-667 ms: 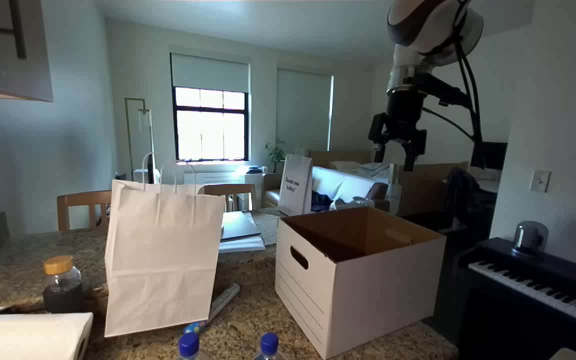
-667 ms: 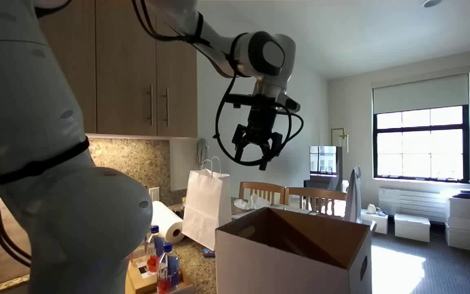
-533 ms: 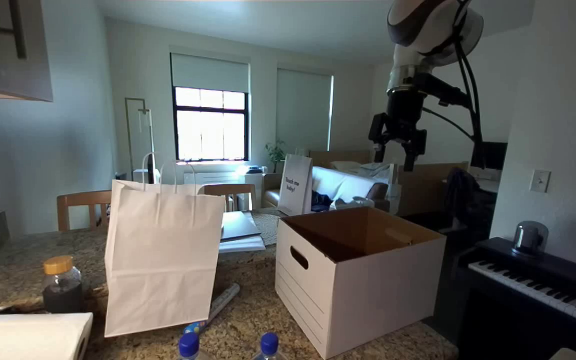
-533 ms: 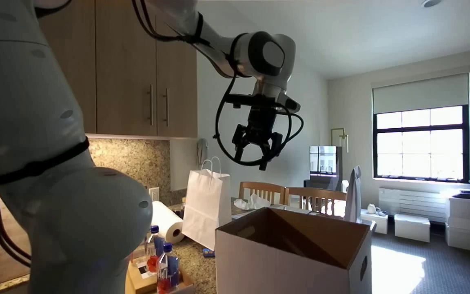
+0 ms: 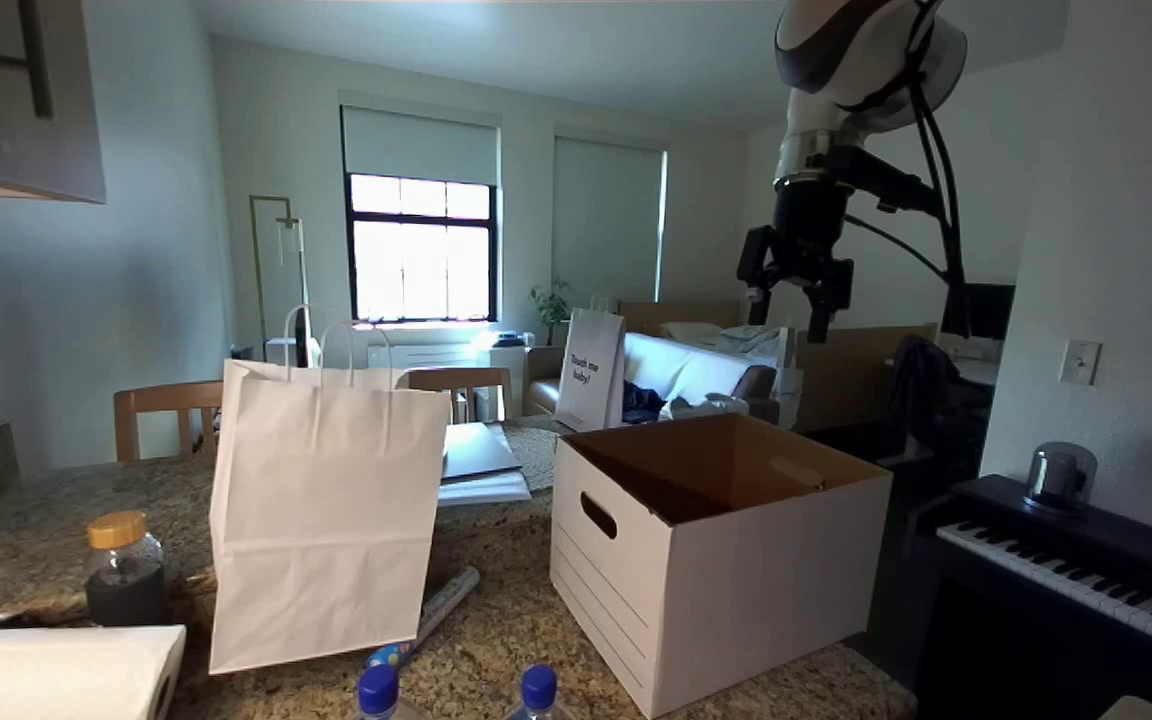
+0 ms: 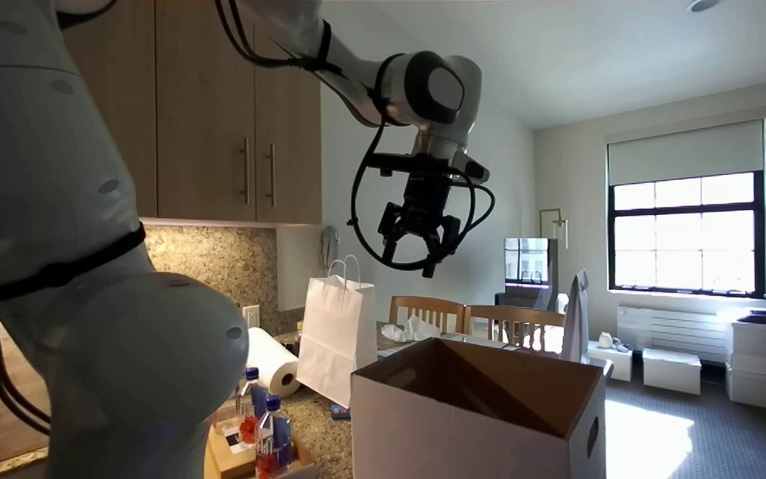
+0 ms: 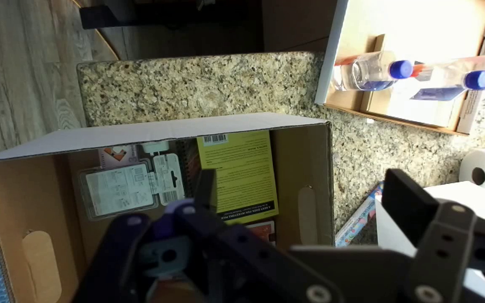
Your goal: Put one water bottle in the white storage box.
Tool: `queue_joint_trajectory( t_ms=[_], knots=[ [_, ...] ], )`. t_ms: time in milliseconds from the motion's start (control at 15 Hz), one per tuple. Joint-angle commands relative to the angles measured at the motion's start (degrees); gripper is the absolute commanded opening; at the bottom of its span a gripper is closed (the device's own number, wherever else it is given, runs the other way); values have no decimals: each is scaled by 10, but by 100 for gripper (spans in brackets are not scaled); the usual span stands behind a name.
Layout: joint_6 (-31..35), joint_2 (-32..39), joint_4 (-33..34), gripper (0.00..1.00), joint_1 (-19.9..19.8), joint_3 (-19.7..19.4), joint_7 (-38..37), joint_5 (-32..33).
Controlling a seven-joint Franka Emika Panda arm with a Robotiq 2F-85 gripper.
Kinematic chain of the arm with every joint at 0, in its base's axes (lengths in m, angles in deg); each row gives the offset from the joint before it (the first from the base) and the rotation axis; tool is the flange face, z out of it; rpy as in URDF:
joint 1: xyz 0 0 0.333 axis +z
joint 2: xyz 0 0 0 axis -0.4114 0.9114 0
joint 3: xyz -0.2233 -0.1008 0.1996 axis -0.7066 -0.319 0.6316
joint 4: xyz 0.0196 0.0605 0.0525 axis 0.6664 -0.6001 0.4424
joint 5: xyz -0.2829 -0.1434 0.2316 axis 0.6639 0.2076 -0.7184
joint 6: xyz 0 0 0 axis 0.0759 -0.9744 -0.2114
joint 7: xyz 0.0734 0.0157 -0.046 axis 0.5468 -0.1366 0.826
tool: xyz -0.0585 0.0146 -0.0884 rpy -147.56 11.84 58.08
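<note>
Granite counter (image 7: 183, 88), open white box (image 5: 766, 590) on it, white bag (image 5: 326, 530) near the box, low cardboard tray (image 7: 326, 75), gripper (image 5: 788, 325) higher than the box, fingers (image 7: 409, 206) wide apart on empty air, two bottles (image 6: 273, 436) upright in the tray.

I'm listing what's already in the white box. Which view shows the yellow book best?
The wrist view: it looks down into the white storage box at the yellow book, whose print shows, though the gripper covers part of one edge. Both exterior views show the box more from the side, with none of the book visible.
</note>
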Motion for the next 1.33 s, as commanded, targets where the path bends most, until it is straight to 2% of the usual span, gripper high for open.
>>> queue_joint_trajectory(
  t_ms=[0, 67, 400, 667, 733, 1000, 1133, 1267],
  knots=[
    [-2, 2, 2, 100, -16, 13, 5, -5],
    [-2, 2, 2, 100, -16, 13, 5, -5],
    [106, -84, -131, 100, 20, 109, -59, -21],
    [255, -104, -216, 100, 90, 203, -110, -68],
    [275, -92, -222, 100, 113, 225, -123, -81],
    [439, -15, -236, 100, 194, 321, -197, -124],
    [497, 56, -210, 100, 206, 373, -264, -103],
    [513, 131, -170, 100, 186, 424, -339, -37]
  ],
)
